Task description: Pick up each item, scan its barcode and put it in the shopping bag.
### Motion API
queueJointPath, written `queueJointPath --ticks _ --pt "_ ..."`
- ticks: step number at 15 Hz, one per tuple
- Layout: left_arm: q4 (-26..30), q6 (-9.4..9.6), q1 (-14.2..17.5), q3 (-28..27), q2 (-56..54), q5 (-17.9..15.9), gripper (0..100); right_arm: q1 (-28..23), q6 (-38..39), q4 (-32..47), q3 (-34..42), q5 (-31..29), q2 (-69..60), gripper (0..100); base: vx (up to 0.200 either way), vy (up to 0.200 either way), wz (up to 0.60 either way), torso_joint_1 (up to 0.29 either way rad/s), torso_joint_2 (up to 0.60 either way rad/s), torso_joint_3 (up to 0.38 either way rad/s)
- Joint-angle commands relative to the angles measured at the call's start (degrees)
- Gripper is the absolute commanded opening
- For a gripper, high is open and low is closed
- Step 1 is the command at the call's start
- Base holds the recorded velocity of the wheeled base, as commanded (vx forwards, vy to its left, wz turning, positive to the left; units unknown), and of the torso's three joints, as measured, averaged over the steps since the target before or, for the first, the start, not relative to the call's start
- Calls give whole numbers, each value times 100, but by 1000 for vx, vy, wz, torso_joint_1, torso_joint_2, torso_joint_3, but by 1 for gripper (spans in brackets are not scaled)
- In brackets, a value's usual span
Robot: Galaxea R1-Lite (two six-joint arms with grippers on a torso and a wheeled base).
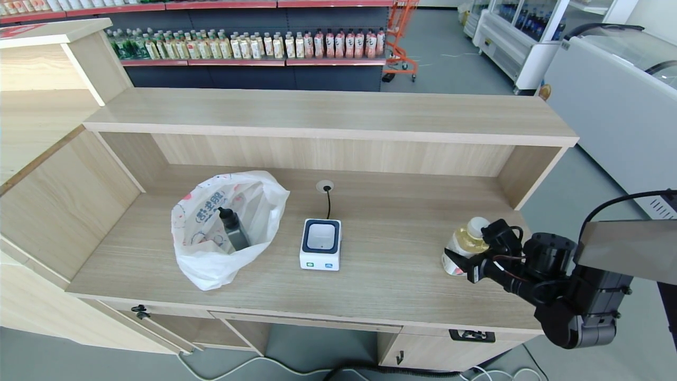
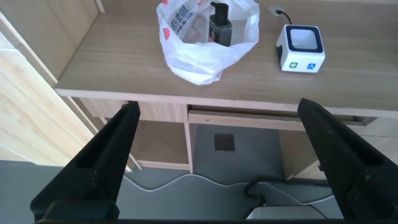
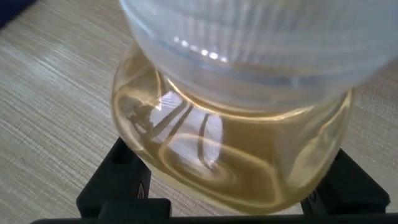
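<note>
Clasping a white-capped bottle (image 1: 468, 241) of yellow liquid in the right gripper (image 1: 464, 264), black fingers (image 3: 115, 186) pressed to either side of its lower body. Catching that bottle upright on the wooden counter (image 1: 402, 286), near the right end and well apart from the scanner (image 1: 320, 243) at the middle. Reaching in low from the right, forearm angled across the counter's front corner, wrist about level with the bottle. Holding the left gripper (image 2: 219, 109) raised before the counter's front edge, fingers spread wide, nothing between them. Showing, just left of the scanner, the white shopping bag (image 1: 211, 259) open-mouthed, with a dark bottle (image 1: 232, 230) standing inside.
</note>
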Motion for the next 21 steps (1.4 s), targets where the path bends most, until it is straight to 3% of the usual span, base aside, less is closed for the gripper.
queueJointPath --ticks 1,5,8,11,14,21 --pt "-2 -2 1 0 -2 1 100 -13 -60 -6 31 -3 -25 0 0 0 0 0 0 0" --pt "-2 -2 1 0 -2 1 100 -57 397 -6 75 208 -518 0 0 0 0 0 0 0" --pt "-2 -2 1 0 -2 1 100 -57 959 73 480 1043 -1159 0 0 0 0 0 0 0" --pt "-2 -2 1 0 -2 1 100 127 1654 12 1596 2010 -2091 0 0 0 0 0 0 0" --pt "-2 -2 1 0 -2 1 100 145 1698 12 2185 2739 -2636 0 0 0 0 0 0 0" --pt "-2 -2 1 0 -2 1 100 1015 1724 328 2299 2915 -3049 0 0 0 0 0 0 0"
